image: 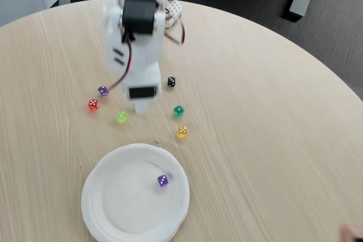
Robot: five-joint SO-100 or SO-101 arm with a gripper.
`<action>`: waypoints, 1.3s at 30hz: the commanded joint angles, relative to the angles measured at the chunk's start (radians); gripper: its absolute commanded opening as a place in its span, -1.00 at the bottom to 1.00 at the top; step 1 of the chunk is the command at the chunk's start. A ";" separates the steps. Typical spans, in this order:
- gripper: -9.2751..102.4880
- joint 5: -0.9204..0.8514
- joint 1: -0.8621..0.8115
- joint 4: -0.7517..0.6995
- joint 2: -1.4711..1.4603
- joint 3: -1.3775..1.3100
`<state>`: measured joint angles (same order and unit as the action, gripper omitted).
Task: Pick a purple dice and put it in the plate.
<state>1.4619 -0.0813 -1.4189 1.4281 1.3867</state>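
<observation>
White arm's gripper [142, 107] points down at the table [272, 111]; we cannot tell if its fingers are apart. We see a small see-through purple dice [163, 181] with white dots in the plate [93, 196], near its right side, turned cornerwise. Another purple dice [102, 90] sits far left.

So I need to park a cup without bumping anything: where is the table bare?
The whole right side is bare, beyond the yellow die and green die. The far left is free too, past the red die. It is crowded between the arm and the plate, which holds a purple die.
</observation>
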 commanded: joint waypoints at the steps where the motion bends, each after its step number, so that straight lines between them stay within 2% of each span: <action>1: -0.83 -0.006 -0.005 -0.080 0.120 -0.025; 11: -0.83 -0.175 0.012 -0.087 0.726 0.094; 19: -0.83 -0.183 0.014 -0.071 0.877 0.408; 30: -0.83 -0.275 0.015 0.278 0.917 0.724; 39: -0.83 -0.316 0.015 0.399 0.904 0.908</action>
<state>1.1643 -0.0767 -1.0446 2.3224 2.2688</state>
